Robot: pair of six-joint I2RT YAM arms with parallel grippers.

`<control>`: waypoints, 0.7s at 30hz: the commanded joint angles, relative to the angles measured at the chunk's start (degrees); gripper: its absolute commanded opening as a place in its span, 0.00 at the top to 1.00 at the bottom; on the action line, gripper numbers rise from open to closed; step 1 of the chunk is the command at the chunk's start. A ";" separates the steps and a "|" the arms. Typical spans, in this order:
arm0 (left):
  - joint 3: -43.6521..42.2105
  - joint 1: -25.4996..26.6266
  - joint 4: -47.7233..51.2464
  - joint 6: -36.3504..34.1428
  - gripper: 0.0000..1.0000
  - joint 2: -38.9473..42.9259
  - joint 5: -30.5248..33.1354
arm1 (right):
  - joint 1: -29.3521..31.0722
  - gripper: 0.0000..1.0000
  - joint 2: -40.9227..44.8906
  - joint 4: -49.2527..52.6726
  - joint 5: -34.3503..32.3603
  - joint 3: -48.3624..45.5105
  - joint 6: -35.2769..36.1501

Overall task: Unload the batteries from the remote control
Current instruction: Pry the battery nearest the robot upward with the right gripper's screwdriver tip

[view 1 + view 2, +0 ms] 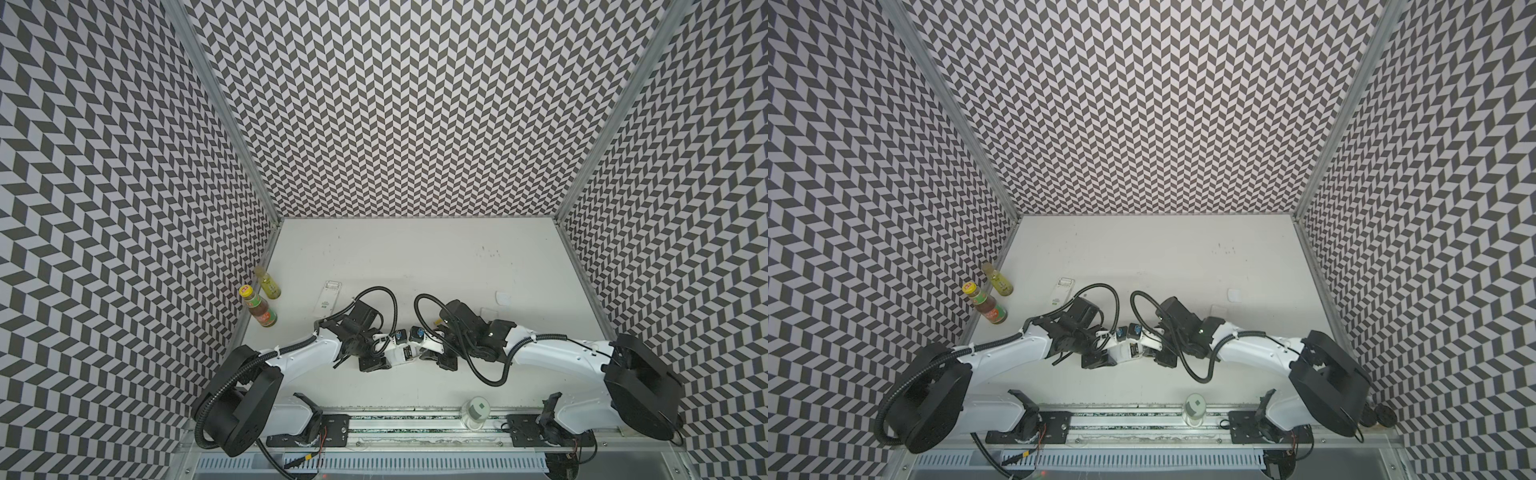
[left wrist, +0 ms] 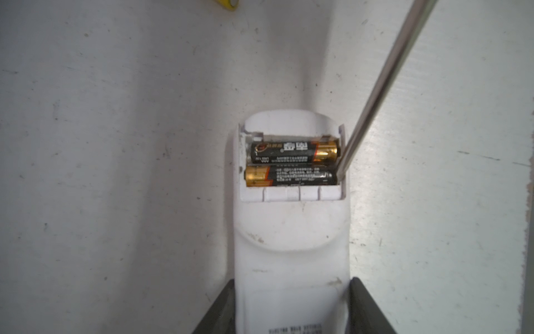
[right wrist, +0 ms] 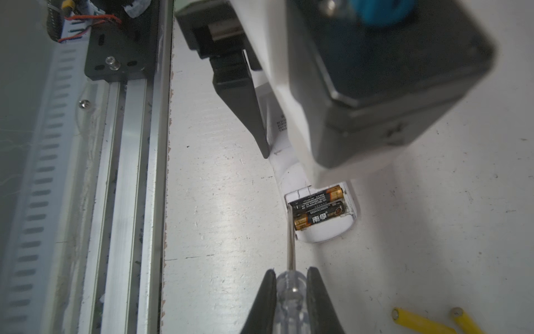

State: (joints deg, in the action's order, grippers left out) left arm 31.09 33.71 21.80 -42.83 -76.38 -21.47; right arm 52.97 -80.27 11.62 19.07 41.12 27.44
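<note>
My left gripper (image 2: pixel 291 280) is shut on the white remote control (image 2: pixel 291 248), one finger against each long side. The remote's compartment is uncovered, and two black batteries with gold ends (image 2: pixel 293 153) (image 2: pixel 290 176) lie in it side by side. My right gripper (image 3: pixel 291 271) is shut on the clear handle of a screwdriver (image 3: pixel 290 292). The steel shaft (image 2: pixel 384 81) reaches down to the end of the nearer battery by the compartment wall. Two yellow batteries (image 3: pixel 419 321) (image 3: pixel 465 319) lie loose on the table. In both top views the grippers meet over the remote (image 1: pixel 397 356) (image 1: pixel 1125 352).
A second white remote (image 1: pixel 328 300) lies at the left. Two bottles (image 1: pixel 259 309) (image 1: pixel 268 282) stand by the left wall. Small white covers (image 1: pixel 503 298) (image 1: pixel 489 311) lie to the right behind my right arm. A clear jar (image 1: pixel 473 411) stands at the front rail.
</note>
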 commanded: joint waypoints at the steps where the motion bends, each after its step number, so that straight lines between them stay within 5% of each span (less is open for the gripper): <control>1: 0.64 0.04 0.26 -0.46 0.67 -1.49 1.24 | 1.57 1.00 3.06 -8.71 -8.94 -3.42 -1.38; 11: 0.92 -0.14 0.26 0.14 0.67 -2.46 0.12 | 8.51 1.00 7.08 -26.46 -22.65 -10.88 -5.16; 21: 0.71 -0.39 0.34 0.19 0.67 -1.69 0.33 | 8.62 1.00 8.16 -25.99 -26.96 -10.38 -3.71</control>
State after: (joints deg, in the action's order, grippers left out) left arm 31.90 33.32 22.74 -40.82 -77.25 -21.74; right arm 62.63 -73.47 -3.51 1.54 29.93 22.98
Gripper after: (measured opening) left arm 0.511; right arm 0.156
